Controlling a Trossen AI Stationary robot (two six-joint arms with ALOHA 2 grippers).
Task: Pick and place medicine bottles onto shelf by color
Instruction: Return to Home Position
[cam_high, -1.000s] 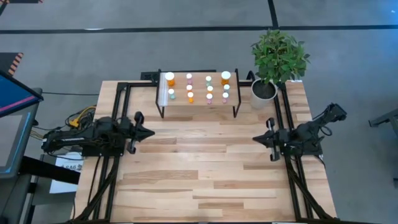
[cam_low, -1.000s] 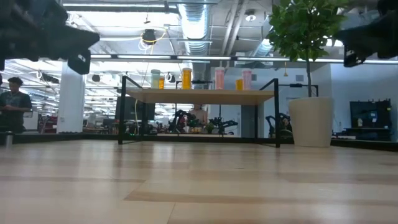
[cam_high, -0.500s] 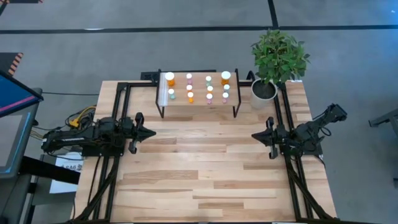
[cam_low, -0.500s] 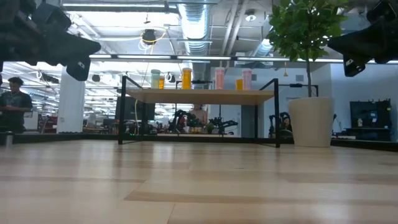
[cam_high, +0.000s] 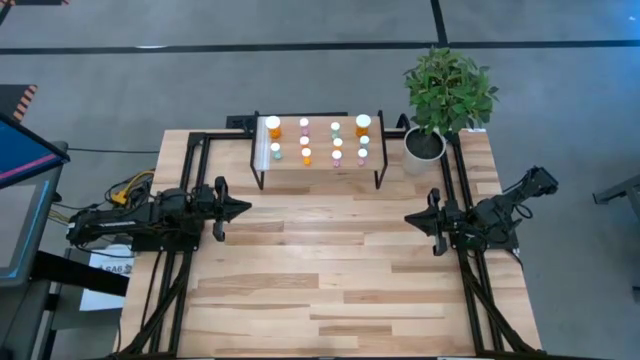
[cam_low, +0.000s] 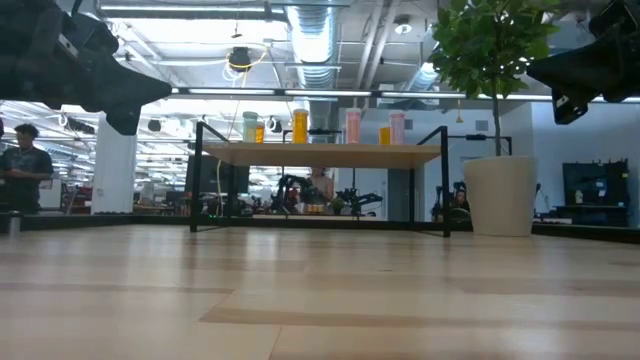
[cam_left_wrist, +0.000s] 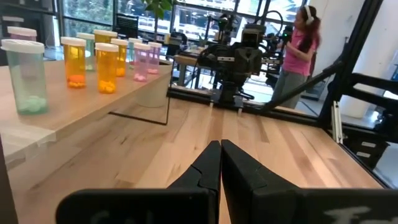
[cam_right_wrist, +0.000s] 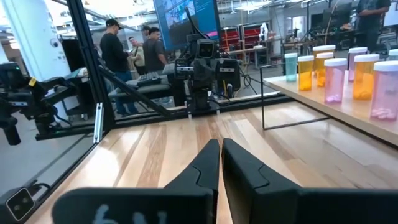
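Note:
Several small medicine bottles (cam_high: 320, 140) with white caps stand upright in rows on the light-wood shelf (cam_high: 320, 165) at the table's far middle; their bodies are orange, green and pink. In the left wrist view the bottles (cam_left_wrist: 87, 59) stand on the shelf top (cam_left_wrist: 93, 106); in the right wrist view other bottles (cam_right_wrist: 339, 71) do too. My left gripper (cam_high: 247, 209) waits shut at the table's left edge, pointing level toward the right. My right gripper (cam_high: 407, 219) waits shut at the right edge, pointing left. Both stand well short of the shelf.
A white pot (cam_high: 424, 147) with a green plant stands at the far right, next to the shelf. Black frame rails (cam_high: 190, 180) run along the table's left and right sides. People (cam_right_wrist: 124, 50) stand in the room beyond the table. Bare wood (cam_high: 330, 260) lies between the two arms.
Both arms have stayed in their places at the table's edges. Each wrist has turned a little where it stands; in the low view the left gripper's outline has tipped slightly. Both grippers have stayed shut, and the bottles have not moved.

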